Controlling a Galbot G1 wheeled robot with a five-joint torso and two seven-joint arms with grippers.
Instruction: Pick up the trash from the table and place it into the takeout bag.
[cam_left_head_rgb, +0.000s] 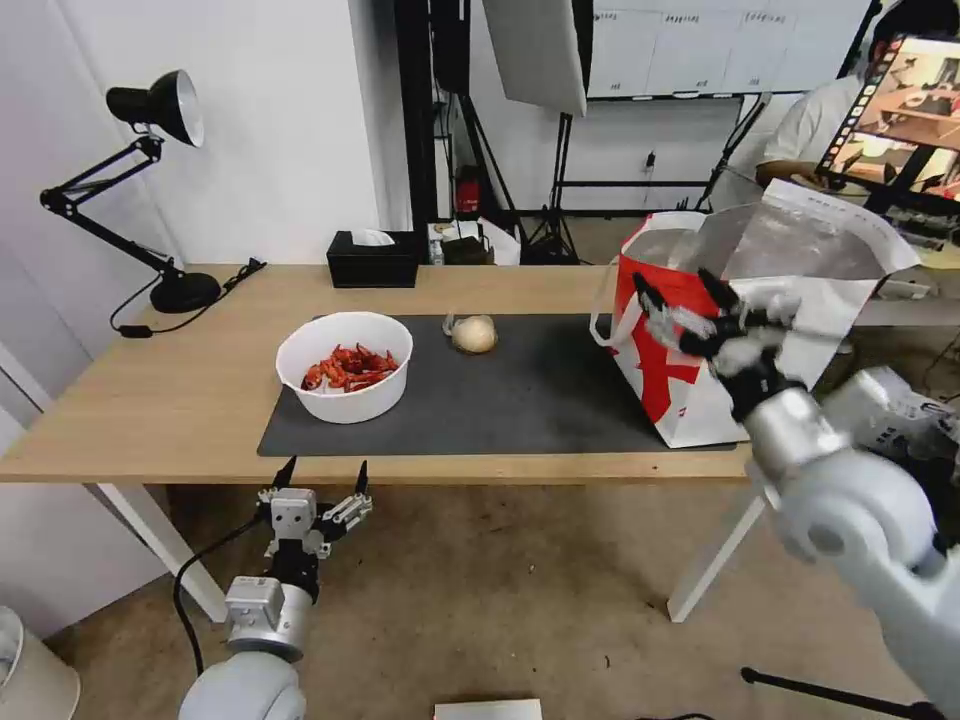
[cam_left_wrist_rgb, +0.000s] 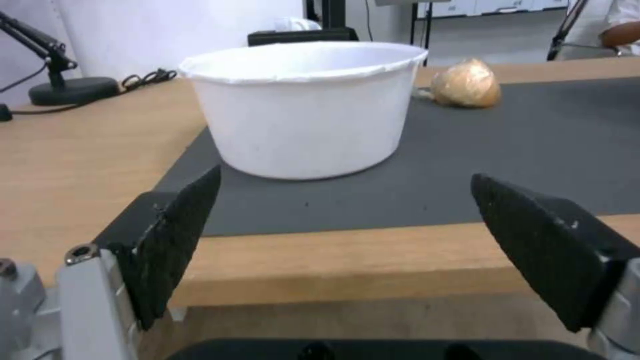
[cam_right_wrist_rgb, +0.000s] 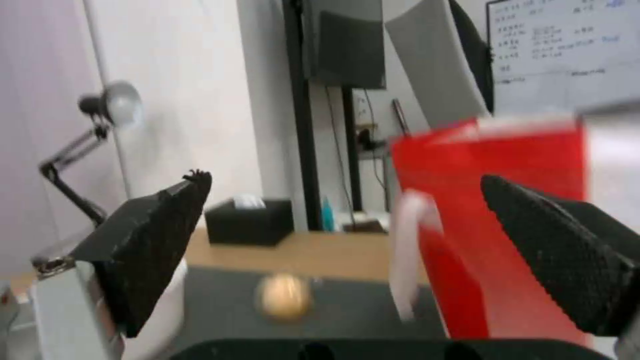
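Hanging just below the near edge of the light-wood table (cam_left_head_rgb: 150, 400), the left gripper (cam_left_head_rgb: 322, 478) had its black fingers (cam_left_wrist_rgb: 177, 235) spread wide and empty, lined up with the white round bowl (cam_left_head_rgb: 345, 365) as if sized for that wide rim. The bowl sat on the left part of the dark grey mat (cam_left_head_rgb: 520, 395), red crayfish shells (cam_left_head_rgb: 345, 368) heaped inside. The beige plastic-wrapped lump (cam_left_head_rgb: 474, 333) lay apart from it, nearer the mat's far edge, touching nothing.

Over on the right, the takeout bag (cam_left_head_rgb: 690, 395) stood upright on the mat's right end, its foil-lined mouth gaping, which I judged left it ready to receive things from above. The right gripper (cam_left_head_rgb: 680, 300) was raised beside the bag's red face near a white strap handle (cam_left_head_rgb: 605, 325), fingers apart, gripping nothing. The black tissue box (cam_left_head_rgb: 372, 260) and desk lamp (cam_left_head_rgb: 160, 180) sat at the far side, out of the way. Bowl and lump both remained to be bagged.
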